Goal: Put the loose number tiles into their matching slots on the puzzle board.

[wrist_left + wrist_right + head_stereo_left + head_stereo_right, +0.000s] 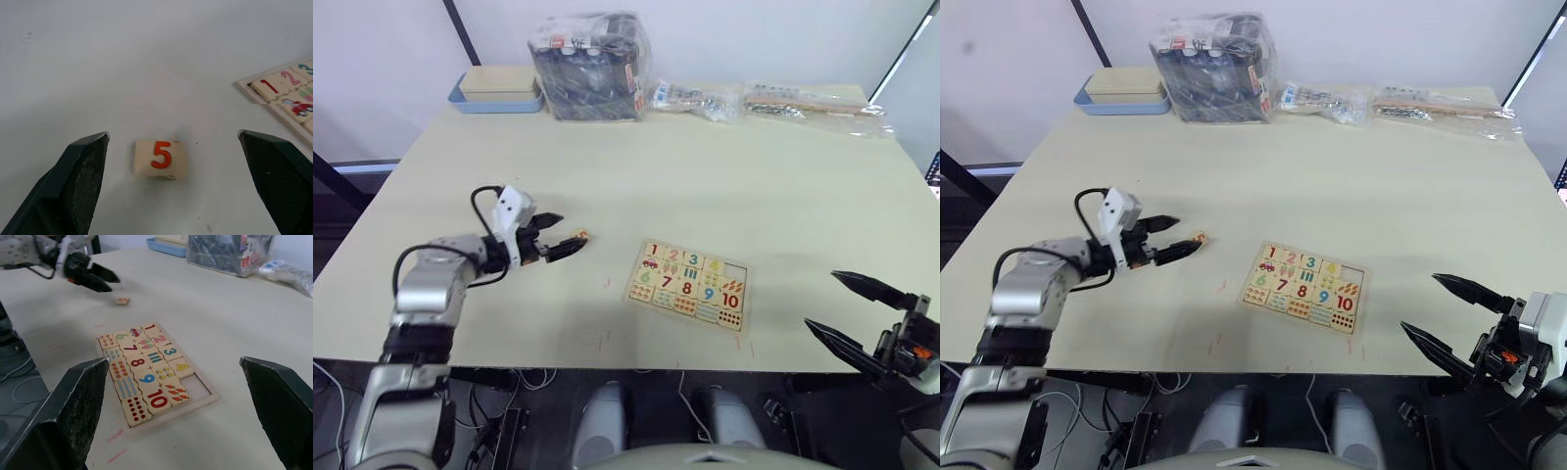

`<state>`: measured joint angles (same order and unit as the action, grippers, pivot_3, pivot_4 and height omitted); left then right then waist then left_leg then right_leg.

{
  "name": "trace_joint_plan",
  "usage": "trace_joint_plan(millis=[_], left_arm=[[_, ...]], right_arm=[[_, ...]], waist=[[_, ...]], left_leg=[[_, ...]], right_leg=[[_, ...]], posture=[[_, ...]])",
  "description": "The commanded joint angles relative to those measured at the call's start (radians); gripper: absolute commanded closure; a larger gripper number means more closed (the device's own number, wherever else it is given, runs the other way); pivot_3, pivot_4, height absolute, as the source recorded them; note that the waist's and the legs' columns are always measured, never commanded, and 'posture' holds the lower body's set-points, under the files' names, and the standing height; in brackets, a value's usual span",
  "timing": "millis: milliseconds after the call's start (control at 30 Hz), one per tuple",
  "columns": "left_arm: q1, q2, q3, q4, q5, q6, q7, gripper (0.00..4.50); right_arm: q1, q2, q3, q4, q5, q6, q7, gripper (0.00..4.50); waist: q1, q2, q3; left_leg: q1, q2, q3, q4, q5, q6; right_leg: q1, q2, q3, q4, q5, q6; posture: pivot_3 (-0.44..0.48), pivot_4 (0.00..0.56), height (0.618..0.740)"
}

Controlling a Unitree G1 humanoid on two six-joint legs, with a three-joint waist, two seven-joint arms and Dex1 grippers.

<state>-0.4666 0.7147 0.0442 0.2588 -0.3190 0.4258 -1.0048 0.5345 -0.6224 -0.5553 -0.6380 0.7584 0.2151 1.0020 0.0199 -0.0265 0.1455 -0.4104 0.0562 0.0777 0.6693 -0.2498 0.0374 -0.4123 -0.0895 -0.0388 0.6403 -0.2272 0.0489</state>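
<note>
Head views: pale table (724,166), white wall behind. Blue-rimmed tray (496,96), wrapped box (591,66), plastic packets (803,100) along far edge. Puzzle board (688,284) near front edge, one top-row slot empty. Left gripper (570,236) spread wide, just short of 5 tile (580,235). Right gripper (847,313) wide, fingers over the table's front-right part.

Left wrist: 5 tile between fingers (83,166), untouched.

Right wrist: board between its own wide fingers, below them.

Bare table (636,176) lies all around the 5 tile (161,158), and the left gripper (560,236) stands spread with room either side of it. Between tile and puzzle board (688,285) nothing stands. The wrapped box (591,65) and bags (808,102) sit well back, seemingly no hindrance.
</note>
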Motion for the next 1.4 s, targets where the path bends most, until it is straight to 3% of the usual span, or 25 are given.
trace_joint_plan(millis=[33, 400, 1100, 1200, 1267, 1400], left_arm=[[-0.049, -0.004, -0.054, 0.07, 0.062, -0.056, -0.022, 0.01], [-0.127, 0.0, -0.118, 0.206, 0.156, -0.095, -0.06, 0.01], [-0.112, 0.043, -0.111, 0.176, 0.173, -0.02, -0.055, 0.01], [-0.106, 0.042, -0.114, 0.171, 0.174, -0.022, -0.057, 0.79], [-0.102, 0.039, -0.114, 0.168, 0.172, -0.023, -0.062, 1.67], [-0.084, 0.034, -0.102, 0.139, 0.16, -0.014, -0.054, 2.86]], right_arm=[[0.018, -0.003, -0.018, -0.061, 0.03, 0.002, -0.013, 0.0], [0.072, 0.003, -0.042, -0.115, 0.056, -0.005, -0.028, 0.0], [0.074, -0.004, -0.049, -0.096, 0.051, -0.016, -0.007, 0.0], [0.066, -0.008, -0.052, -0.09, 0.051, -0.013, -0.003, 0.0], [0.061, -0.01, -0.052, -0.088, 0.05, -0.012, -0.003, 0.0], [0.051, -0.015, -0.047, -0.086, 0.048, -0.009, -0.003, 0.0]], waist=[[-0.002, 0.0, 0.0], [-0.003, -0.002, 0.0], [-0.005, -0.002, 0.0], [-0.005, -0.002, 0.0], [-0.005, -0.002, 0.0], [-0.004, -0.002, 0.0]], left_leg=[[0.0, 0.0, 0.001, 0.0, 0.0, 0.0], [0.0, 0.001, 0.001, 0.0, 0.0, 0.0], [0.003, 0.002, -0.001, 0.0, 0.0, 0.0], [0.003, 0.001, -0.001, 0.0, 0.0, 0.0], [0.003, 0.001, -0.001, 0.0, 0.0, 0.0], [0.002, 0.001, -0.001, 0.0, 0.0, 0.0]], right_leg=[[0.0, 0.0, 0.0, 0.0, 0.0, 0.0], [-0.001, 0.0, 0.0, 0.0, 0.0, 0.0], [-0.001, 0.001, 0.0, 0.001, 0.0, 0.0], [-0.001, 0.001, 0.0, 0.001, 0.0, 0.0], [-0.001, 0.001, 0.0, 0.001, 0.001, -0.002], [-0.001, 0.001, 0.0, 0.001, 0.002, -0.003]], posture=[[0.0, 0.15, 0.74], [0.0, 0.15, 0.74], [0.0, 0.15, 0.74], [0.0, 0.15, 0.74], [0.0, 0.15, 0.74], [0.0, 0.15, 0.74]])
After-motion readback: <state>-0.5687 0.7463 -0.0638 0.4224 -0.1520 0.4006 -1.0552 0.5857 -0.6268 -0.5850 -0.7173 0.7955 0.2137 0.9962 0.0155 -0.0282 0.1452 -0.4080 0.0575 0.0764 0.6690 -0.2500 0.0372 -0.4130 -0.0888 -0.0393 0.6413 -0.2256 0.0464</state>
